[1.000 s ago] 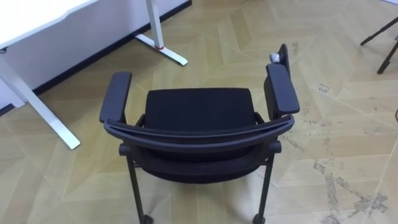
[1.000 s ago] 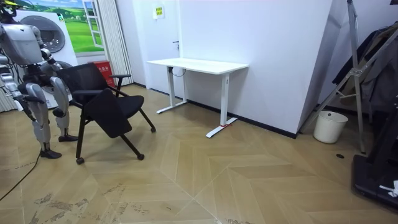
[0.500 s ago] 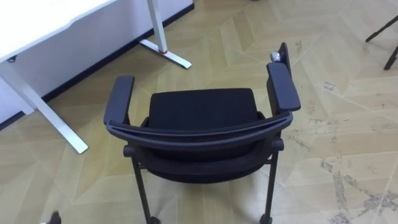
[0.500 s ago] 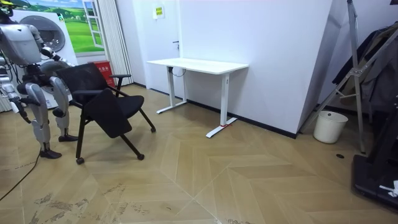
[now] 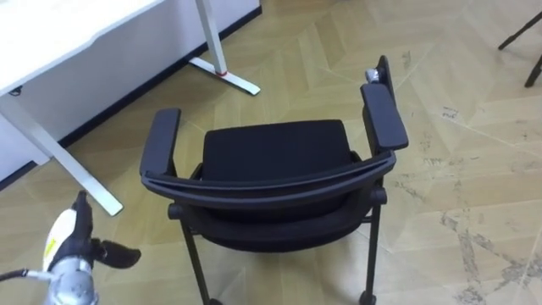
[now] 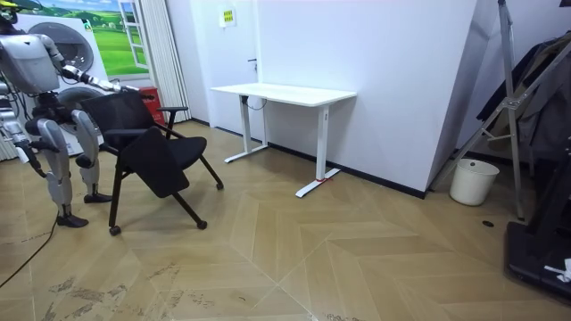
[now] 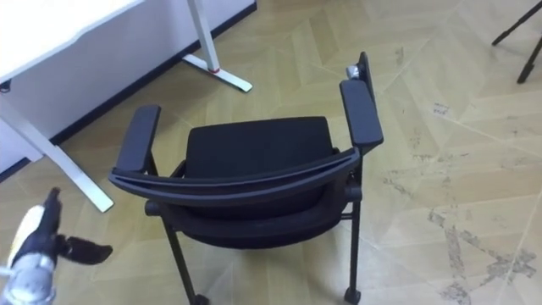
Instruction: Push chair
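A black chair with two padded armrests stands right in front of me, its curved backrest rail nearest and its seat facing away. My left hand is raised at the lower left, fingers straight and thumb spread, a short way left of the backrest and not touching it. In the room view I stand behind the chair with my left hand reaching out at the level of the backrest top. My right hand hangs by my side.
A white desk on white legs stands ahead to the left, its foot near the chair's front. Dark stand legs show at the far right. In the room view a white bin sits by the wall.
My left hand has risen into the eye view at the lower left, and the room view shows that arm lifted toward the backrest. The chair has stayed where it was.
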Robot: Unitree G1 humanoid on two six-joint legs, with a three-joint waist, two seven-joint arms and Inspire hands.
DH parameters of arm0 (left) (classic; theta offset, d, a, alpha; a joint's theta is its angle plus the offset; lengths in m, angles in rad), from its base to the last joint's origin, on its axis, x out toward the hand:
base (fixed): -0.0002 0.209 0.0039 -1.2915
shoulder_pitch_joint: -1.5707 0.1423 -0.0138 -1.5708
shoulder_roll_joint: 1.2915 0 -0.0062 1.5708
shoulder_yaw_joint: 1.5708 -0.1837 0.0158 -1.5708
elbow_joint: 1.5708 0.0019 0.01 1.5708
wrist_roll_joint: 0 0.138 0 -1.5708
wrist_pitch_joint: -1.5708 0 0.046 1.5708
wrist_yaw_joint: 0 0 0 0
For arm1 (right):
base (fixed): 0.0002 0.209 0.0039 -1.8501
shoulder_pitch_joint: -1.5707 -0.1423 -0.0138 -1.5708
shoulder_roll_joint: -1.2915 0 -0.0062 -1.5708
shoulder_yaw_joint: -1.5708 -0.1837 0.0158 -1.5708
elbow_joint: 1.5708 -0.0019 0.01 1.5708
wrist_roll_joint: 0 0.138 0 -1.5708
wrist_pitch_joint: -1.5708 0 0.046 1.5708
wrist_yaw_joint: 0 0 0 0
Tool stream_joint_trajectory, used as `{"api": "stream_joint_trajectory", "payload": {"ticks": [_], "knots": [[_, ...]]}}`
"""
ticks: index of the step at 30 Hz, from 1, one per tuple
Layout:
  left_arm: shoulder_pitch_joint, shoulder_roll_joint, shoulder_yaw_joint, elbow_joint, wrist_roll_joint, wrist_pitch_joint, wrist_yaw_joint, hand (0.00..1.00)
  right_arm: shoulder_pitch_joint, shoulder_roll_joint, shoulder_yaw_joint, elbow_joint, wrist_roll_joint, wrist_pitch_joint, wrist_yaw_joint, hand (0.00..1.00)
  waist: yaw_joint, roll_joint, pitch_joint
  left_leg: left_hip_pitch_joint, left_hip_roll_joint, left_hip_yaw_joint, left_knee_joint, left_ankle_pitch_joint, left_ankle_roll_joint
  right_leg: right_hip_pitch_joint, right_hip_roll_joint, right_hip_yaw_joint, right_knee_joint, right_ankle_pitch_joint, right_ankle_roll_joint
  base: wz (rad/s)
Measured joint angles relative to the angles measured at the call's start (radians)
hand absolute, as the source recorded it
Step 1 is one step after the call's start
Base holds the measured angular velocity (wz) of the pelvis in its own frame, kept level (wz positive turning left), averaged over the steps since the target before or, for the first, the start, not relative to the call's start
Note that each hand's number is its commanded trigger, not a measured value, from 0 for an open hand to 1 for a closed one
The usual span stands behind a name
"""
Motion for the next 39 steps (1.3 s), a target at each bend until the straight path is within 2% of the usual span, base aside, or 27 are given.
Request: {"api": "stream_joint_trajectory", "payload": {"ticks": [3, 5, 7, 10, 12, 15, 18, 26, 33, 39], "knots": [[0.000, 0.008, -0.021, -0.105, 0.091, 0.007, 0.000, 0.00, -0.003, -0.002, 0.002, 0.002, 0.001, -0.001, -0.002, 0.00, -0.003, -0.001, 0.0002, 0.000, 0.000, 0.000, 0.001, 0.000, 0.000, 0.001, 0.000, 0.002, -0.001, 0.000, 0.000, 0.00], [0.000, 0.021, -0.053, -0.152, 0.136, 0.010, 0.001, 0.00, -0.001, -0.002, 0.010, 0.007, 0.020, -0.001, -0.009, 0.00, -0.006, -0.002, 0.0011, -0.001, 0.000, -0.001, -0.004, 0.000, 0.000, 0.001, 0.000, 0.001, -0.002, 0.000, 0.000, 0.02], [0.002, 0.022, -0.076, -0.186, 0.186, 0.020, 0.000, 0.00, -0.001, -0.002, 0.010, 0.014, 0.036, 0.000, -0.012, 0.00, -0.019, -0.006, 0.0022, -0.009, -0.001, -0.009, -0.004, 0.000, 0.000, 0.000, 0.000, -0.006, -0.004, 0.000, 0.000, 0.10], [0.002, 0.022, -0.126, -0.200, 0.267, 0.049, -0.023, 0.00, -0.001, -0.003, 0.043, 0.020, 0.062, 0.001, -0.013, 0.00, -0.025, -0.006, 0.0006, -0.014, -0.002, -0.014, -0.004, 0.000, 0.000, 0.005, 0.000, -0.015, -0.018, 0.000, 0.000, 0.07], [0.001, 0.020, -0.146, -0.210, 0.308, 0.056, -0.047, 0.00, -0.002, -0.003, 0.050, 0.020, 0.068, 0.002, -0.009, 0.00, -0.025, -0.007, 0.0005, -0.017, -0.002, -0.016, 0.000, 0.000, 0.000, 0.002, 0.000, -0.018, -0.018, 0.000, 0.000, 0.05], [0.001, 0.020, -0.147, -0.223, 0.347, 0.079, -0.074, 0.00, -0.006, -0.003, 0.059, 0.022, 0.069, 0.002, -0.008, 0.00, -0.029, -0.011, -0.0002, -0.024, -0.002, -0.018, 0.006, 0.000, -0.001, 0.001, -0.001, -0.024, -0.018, 0.000, 0.000, 0.07], [0.001, 0.021, -0.164, -0.251, 0.347, 0.108, -0.115, 0.00, -0.009, -0.004, 0.066, 0.024, 0.069, 0.002, -0.008, 0.00, -0.027, -0.012, 0.0003, -0.027, -0.003, -0.029, 0.007, 0.000, 0.000, 0.001, -0.001, -0.025, -0.018, 0.000, 0.000, 0.09], [0.001, 0.023, -0.169, -0.302, 0.348, 0.145, -0.207, 0.00, -0.027, -0.004, 0.087, 0.032, 0.069, 0.002, -0.009, 0.00, -0.023, -0.010, 0.0007, -0.030, -0.003, -0.033, 0.007, 0.000, 0.000, 0.001, -0.002, -0.028, -0.018, 0.000, 0.000, 0.02], [0.002, 0.038, -0.182, -0.379, 0.347, 0.212, -0.313, 0.00, -0.035, -0.005, 0.087, 0.031, 0.096, 0.022, -0.019, 0.00, -0.029, -0.005, 0.0006, -0.050, -0.004, -0.038, 0.009, 0.000, 0.000, -0.013, -0.003, -0.038, -0.018, 0.000, 0.000, 0.04], [0.016, 0.039, -0.183, -0.421, 0.376, 0.232, -0.379, 0.00, -0.051, -0.005, 0.087, 0.032, 0.096, 0.022, -0.031, 0.00, -0.030, 0.000, 0.0007, -0.050, -0.006, -0.037, 0.009, 0.001, 0.000, -0.013, -0.005, -0.036, -0.017, 0.000, 0.000, 0.00]]}}
